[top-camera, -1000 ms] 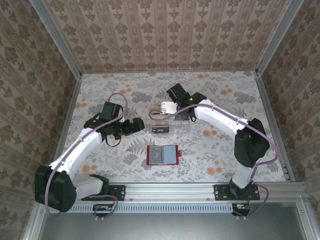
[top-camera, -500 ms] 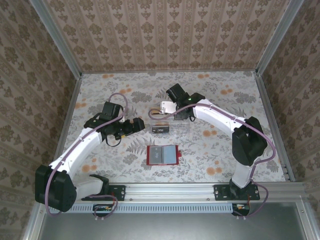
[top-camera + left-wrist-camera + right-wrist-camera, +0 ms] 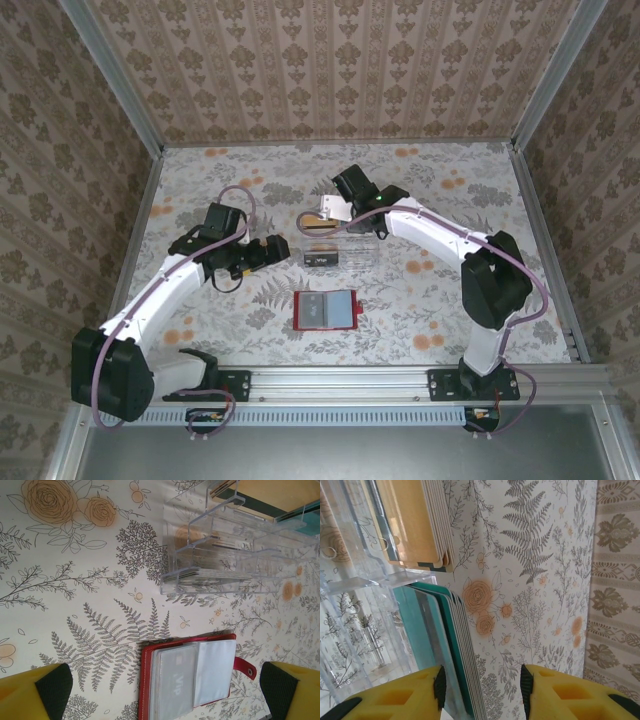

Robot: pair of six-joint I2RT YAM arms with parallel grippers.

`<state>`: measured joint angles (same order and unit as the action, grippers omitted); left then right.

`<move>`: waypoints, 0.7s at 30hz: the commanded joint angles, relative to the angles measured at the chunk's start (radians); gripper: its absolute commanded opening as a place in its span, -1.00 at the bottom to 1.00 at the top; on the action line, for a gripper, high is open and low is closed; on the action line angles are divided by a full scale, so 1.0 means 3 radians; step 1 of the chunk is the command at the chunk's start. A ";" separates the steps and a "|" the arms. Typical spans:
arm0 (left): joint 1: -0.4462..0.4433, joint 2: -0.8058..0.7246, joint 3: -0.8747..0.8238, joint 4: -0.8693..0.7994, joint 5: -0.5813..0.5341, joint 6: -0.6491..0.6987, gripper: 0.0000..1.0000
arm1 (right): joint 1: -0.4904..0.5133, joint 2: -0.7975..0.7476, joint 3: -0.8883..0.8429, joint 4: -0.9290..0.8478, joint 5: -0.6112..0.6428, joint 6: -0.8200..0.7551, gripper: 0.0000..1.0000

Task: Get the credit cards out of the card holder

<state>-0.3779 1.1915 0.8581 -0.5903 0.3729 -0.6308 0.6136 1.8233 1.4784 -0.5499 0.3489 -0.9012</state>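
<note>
Red card holder [image 3: 326, 310] lies open (cards [image 3: 176, 686] inside).

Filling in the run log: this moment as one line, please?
left gripper open, near card holder | right gripper open over teal cards in clear tray | card holder open, card visible inside

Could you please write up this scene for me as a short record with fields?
card holder: lies open on the table's near side, greyish sleeves up, nothing touching it
clear tray: beyond the card holder, apart from it
tray contents: orange stack and teal stack, a clear divider between them
left gripper: open, just left of the clear tray, holding nothing
right gripper: jaws apart, at the teal stack's edge
table: floral cover
</note>
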 commanded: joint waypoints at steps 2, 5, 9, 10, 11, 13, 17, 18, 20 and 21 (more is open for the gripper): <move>0.0022 0.0016 -0.0002 0.0025 0.0066 0.0067 1.00 | -0.0020 0.0089 0.0063 0.0023 0.0117 0.0082 -0.05; 0.0022 0.0011 0.0001 0.0025 0.0071 0.0071 1.00 | -0.0025 0.0095 0.0077 0.0121 0.0156 0.0106 -0.04; 0.0023 0.0007 -0.0012 0.0034 0.0081 0.0068 1.00 | -0.0025 0.0029 0.0073 0.0113 0.0123 0.0224 0.02; 0.0022 0.0008 -0.0013 0.0042 0.0089 0.0065 1.00 | -0.0026 0.0001 0.0060 0.0122 0.0122 0.0255 0.03; 0.0022 0.0006 -0.0018 0.0051 0.0099 0.0059 1.00 | -0.0026 -0.0036 0.0052 0.0108 0.0097 0.0292 0.04; 0.0022 0.0006 -0.0024 0.0069 0.0122 0.0047 1.00 | -0.0026 -0.0133 0.0023 0.0112 0.0046 0.0401 0.06; 0.0017 0.0011 -0.0065 0.0137 0.0177 0.0002 0.98 | -0.0025 -0.0430 -0.0143 0.0287 0.0069 0.0798 0.11; 0.0008 0.0011 -0.0094 0.0172 0.0199 -0.0025 0.96 | -0.0021 -0.0520 -0.0189 0.0270 0.0028 0.0925 0.09; -0.0011 0.0020 -0.0134 0.0235 0.0233 -0.0076 0.94 | -0.0006 -0.0709 -0.0281 0.0243 -0.0089 0.1206 0.08; -0.0034 0.0031 -0.0158 0.0261 0.0247 -0.0099 0.91 | -0.0003 -0.0814 -0.0345 0.0234 -0.0163 0.1347 0.04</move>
<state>-0.3794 1.1919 0.8360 -0.5419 0.4133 -0.6365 0.6113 1.6844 1.4082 -0.4965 0.3489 -0.6651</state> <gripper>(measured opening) 0.966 0.533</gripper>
